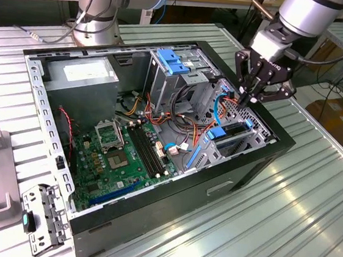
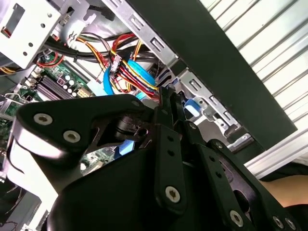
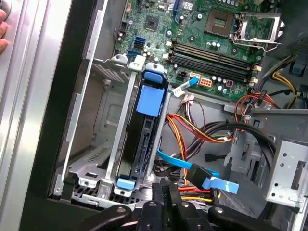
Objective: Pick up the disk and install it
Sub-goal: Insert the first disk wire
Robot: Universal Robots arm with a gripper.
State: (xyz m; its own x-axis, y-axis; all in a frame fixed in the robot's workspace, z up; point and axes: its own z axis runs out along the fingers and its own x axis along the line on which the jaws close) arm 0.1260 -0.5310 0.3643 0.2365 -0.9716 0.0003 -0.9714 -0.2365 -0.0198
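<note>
The disk (image 3: 142, 139) stands on edge in a slot of the metal drive bay (image 3: 96, 159) at the front corner of the open computer case (image 1: 170, 196). Blue plastic rails (image 3: 150, 98) frame it. In the exterior view the disk (image 1: 231, 131) sits in the bay with a blue tab beside it. My gripper (image 1: 246, 101) hangs just above the bay's cable end, its fingers (image 2: 167, 103) nearly closed, most likely with something thin between them. In the first wrist view the gripper (image 3: 167, 190) is close over the bay's near edge, apart from the disk.
Red, yellow and orange power wires (image 3: 192, 132) and a blue data cable (image 3: 207, 178) lie beside the bay, right under the fingers. The motherboard (image 1: 126, 154), a grey power-supply box (image 1: 82, 76) and a tall cage with a blue latch (image 1: 169, 67) fill the case. A removed bracket (image 1: 42, 216) lies on the ribbed table.
</note>
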